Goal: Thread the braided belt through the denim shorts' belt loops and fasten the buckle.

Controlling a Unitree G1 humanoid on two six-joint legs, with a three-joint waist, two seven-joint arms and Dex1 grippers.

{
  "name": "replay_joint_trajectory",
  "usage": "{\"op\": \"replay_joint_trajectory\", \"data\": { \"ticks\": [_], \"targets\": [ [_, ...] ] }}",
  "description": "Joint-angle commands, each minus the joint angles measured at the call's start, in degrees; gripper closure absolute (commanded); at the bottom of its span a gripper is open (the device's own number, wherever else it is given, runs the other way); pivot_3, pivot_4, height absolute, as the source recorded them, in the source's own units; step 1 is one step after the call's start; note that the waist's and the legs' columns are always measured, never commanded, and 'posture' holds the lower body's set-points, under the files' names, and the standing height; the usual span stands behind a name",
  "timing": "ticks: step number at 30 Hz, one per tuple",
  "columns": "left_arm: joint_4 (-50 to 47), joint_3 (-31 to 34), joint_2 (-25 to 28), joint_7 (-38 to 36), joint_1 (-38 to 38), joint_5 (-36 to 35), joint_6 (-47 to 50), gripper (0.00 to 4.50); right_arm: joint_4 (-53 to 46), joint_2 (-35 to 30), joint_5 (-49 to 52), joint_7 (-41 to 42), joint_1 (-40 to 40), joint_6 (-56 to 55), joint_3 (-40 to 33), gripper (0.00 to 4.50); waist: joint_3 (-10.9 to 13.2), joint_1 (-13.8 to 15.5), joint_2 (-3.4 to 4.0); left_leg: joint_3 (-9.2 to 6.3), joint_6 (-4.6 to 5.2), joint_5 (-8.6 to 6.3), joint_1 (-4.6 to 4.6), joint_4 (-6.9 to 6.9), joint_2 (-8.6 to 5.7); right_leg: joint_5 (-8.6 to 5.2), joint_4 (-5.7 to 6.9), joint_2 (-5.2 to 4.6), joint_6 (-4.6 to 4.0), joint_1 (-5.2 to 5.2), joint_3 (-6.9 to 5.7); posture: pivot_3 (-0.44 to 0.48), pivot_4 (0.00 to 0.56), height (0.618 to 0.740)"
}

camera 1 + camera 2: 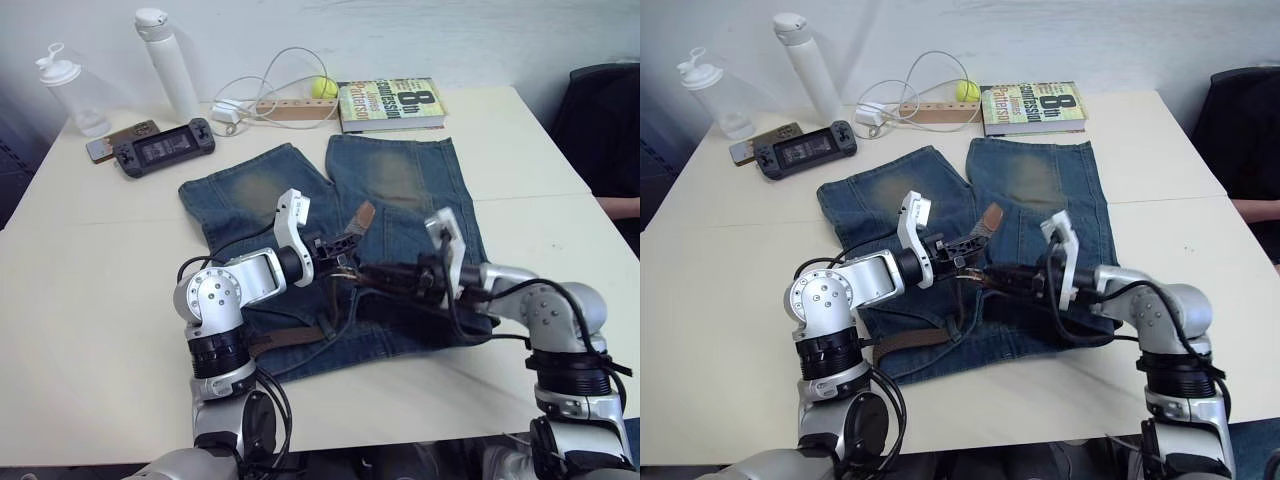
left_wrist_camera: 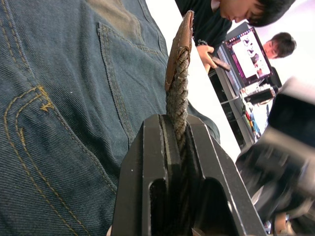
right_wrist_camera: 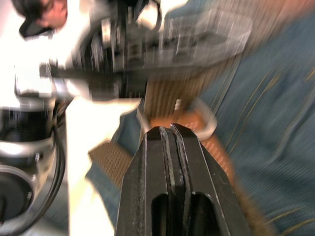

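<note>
At mid-frame over the denim shorts [image 1: 400,200], the left gripper [image 1: 345,243] is clamped on the braided belt [image 2: 178,98] near its tip, the right gripper [image 3: 171,129] pinched together beside the buckle [image 3: 204,120]; the upright tip could slip or buckle sideways if the grip loosens.

Left claw [image 2: 179,147] clamped on the braided belt [image 2: 178,93], light brown tip rising above the denim shorts [image 2: 64,108], two people at a monitor [image 2: 246,49] beyond the shorts

— Looks like an office or lab to me.
— Agreed: pale work tables [image 1: 90,300], a glowing computer monitor [image 2: 244,49] with people beside it, a black office chair [image 1: 600,110].
</note>
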Motion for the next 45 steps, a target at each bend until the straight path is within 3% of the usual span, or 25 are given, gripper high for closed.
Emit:
{"op": "replay_joint_trajectory", "data": {
  "ticks": [1, 5, 11, 14, 17, 20, 25, 29, 31, 36, 45],
  "targets": [
    [0.6, 2.3, -7.8, 1.8, -1.7, -4.7, 0.0, 4.50, -0.7, -1.1, -2.4, 2.6, 1.2, -2.9, 4.2, 4.39, 0.0, -0.1, -0.02, 0.00, -0.01, 0.00, 0.03, 0.00, 0.00, 0.00, 0.00, 0.02, 0.00, 0.00, 0.00, 0.000, 0.150, 0.740],
    [1.8, 4.0, -7.7, 3.2, -2.4, -8.7, 4.3, 4.50, 0.7, -5.2, -9.8, 6.0, 2.1, -8.5, 12.0, 4.39, 0.0, -0.1, -0.04, 0.00, -0.03, -0.02, 0.03, 0.00, 0.03, 0.00, 0.00, 0.05, 0.00, 0.00, 0.01, 0.000, 0.150, 0.740],
    [-0.6, 1.8, -2.4, 2.1, 0.5, -16.9, 10.7, 4.50, 3.8, -9.9, -16.1, 9.3, 1.0, -13.6, 16.5, 4.39, -0.1, -0.1, -0.15, 0.01, -0.05, -0.03, 0.06, 0.01, 0.03, 0.00, 0.00, 0.05, 0.00, 0.02, 0.03, 0.000, 0.150, 0.740],
    [-0.2, 3.1, -1.2, 3.1, 0.2, -17.8, 10.7, 4.50, 4.3, -9.9, -11.1, 11.7, -0.9, -12.2, 11.4, 4.39, -0.1, 0.0, -0.16, 0.01, -0.06, -0.03, 0.07, 0.03, 0.03, 0.00, -0.05, 0.05, 0.00, 0.03, 0.03, 0.000, 0.150, 0.740],
    [0.8, 3.7, -3.3, 4.5, -0.6, -16.3, 9.8, 4.50, 5.4, -10.1, -5.6, 14.1, -3.2, -9.6, 5.4, 4.39, -0.1, -0.1, -0.16, 0.02, -0.07, -0.04, 0.07, 0.03, 0.03, 0.00, -0.05, 0.06, 0.00, 0.02, 0.04, 0.000, 0.150, 0.740],
    [0.5, -5.8, -1.1, 3.3, 0.4, -8.9, -1.5, 4.50, 6.7, -12.7, -2.4, 16.8, -4.9, -6.6, 1.4, 4.39, -0.1, 0.1, -0.17, 0.03, -0.07, -0.04, 0.05, 0.04, 0.03, 0.00, -0.09, 0.06, 0.00, 0.01, 0.03, 0.000, 0.150, 0.740],
    [-6.9, -32.5, 12.9, -13.7, 2.3, 6.5, -25.8, 4.50, 6.5, -16.6, -1.4, 17.8, -5.5, -4.8, -1.5, 4.39, -0.1, 0.2, -0.16, 0.05, -0.04, -0.05, 0.01, -0.05, 0.05, 0.08, -0.46, 0.06, 0.06, 0.08, 0.02, 0.000, 0.150, 0.740],
    [-8.8, -35.5, 14.4, -20.0, 3.0, 7.7, -34.5, 4.50, 4.3, -17.4, 0.1, 16.6, -5.6, -3.2, -3.1, 4.39, -0.1, 0.1, -0.16, 0.10, -0.01, -0.07, 0.01, -0.08, 0.06, 0.09, -0.52, 0.06, 0.06, 0.06, 0.06, 0.000, 0.150, 0.740],
    [-8.5, -35.9, 15.0, -20.9, 3.6, 8.4, -35.7, 4.50, 2.4, -16.7, 1.2, 15.2, -5.6, -1.9, -3.6, 4.39, -0.1, 0.1, -0.16, 0.11, -0.01, -0.07, 0.03, -0.08, 0.07, 0.10, -0.51, 0.06, 0.07, 0.06, 0.08, 0.000, 0.150, 0.740],
    [-7.4, -28.2, 11.0, -16.7, 4.1, 2.8, -32.0, 4.50, 0.2, -11.8, 1.3, 10.2, -4.3, -0.9, -1.9, 4.39, -0.1, 0.1, -0.16, 0.14, -0.01, -0.07, 0.03, -0.06, 0.13, 0.10, -0.48, 0.13, 0.06, 0.04, 0.12, 0.000, 0.150, 0.740],
    [-7.2, -20.5, 8.0, -9.4, 4.7, -2.2, -24.0, 4.50, 1.0, -5.0, 0.7, 7.6, -3.5, -2.6, 0.9, 4.39, -0.1, 0.2, -0.16, 0.14, 0.03, -0.09, 0.01, -0.01, 0.11, 0.14, -0.50, 0.13, 0.11, 0.05, 0.13, 0.000, 0.150, 0.740]
  ]
}}
